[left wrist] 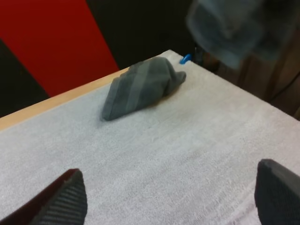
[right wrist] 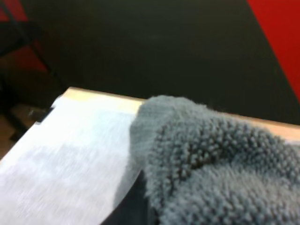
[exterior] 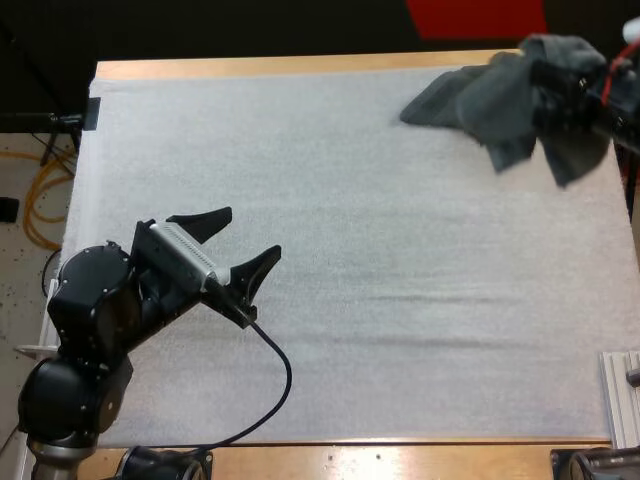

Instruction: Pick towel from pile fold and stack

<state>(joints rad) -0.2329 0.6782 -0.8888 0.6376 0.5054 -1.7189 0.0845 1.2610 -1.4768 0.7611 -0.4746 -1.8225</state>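
High view: white mat (exterior: 350, 330) is covering counter (exterior: 280, 67). Left hand (exterior: 253, 231) is hovering over mat's near left part, fingers spread, released. Right hand (exterior: 565, 95) is at counter's far right corner, grasping lifted towel (exterior: 520, 125). Crumpled towel (exterior: 435, 100) is lying just beside it, with bare mat stretching between it and left hand.

Left wrist view: crumpled towel is resting at mat's far edge, lifted towel hanging above far right corner.

Right wrist view: lifted towel is bunching over right hand's fingers, above mat's far edge.
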